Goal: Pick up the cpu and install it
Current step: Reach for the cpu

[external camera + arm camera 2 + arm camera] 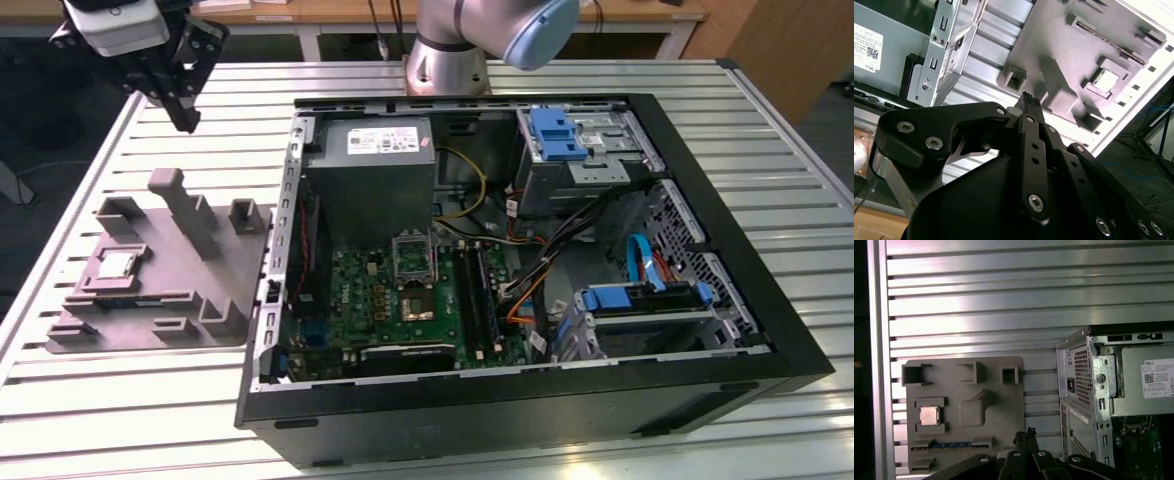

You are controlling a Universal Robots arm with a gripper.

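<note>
COUNT | cpu (118, 264): one | grey fixture (180, 290): one | gripper (188, 122): one | robot arm (467, 40): one | open computer case (534, 420): one | motherboard (387, 300): one | power supply (378, 185): one | blue drive brackets (558, 133): two | slatted table (134, 400): one

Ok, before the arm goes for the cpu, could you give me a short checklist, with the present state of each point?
1. The cpu lies flat in its recess of the grey fixture: ok.
2. Nothing covers the cpu: ok.
3. The gripper is empty: ok.
4. Gripper open for the grasp: not ok, its fingers are together.
5. The computer case is open, motherboard socket exposed: ok.
6. Socket frame lifted clear: cannot tell.
</note>
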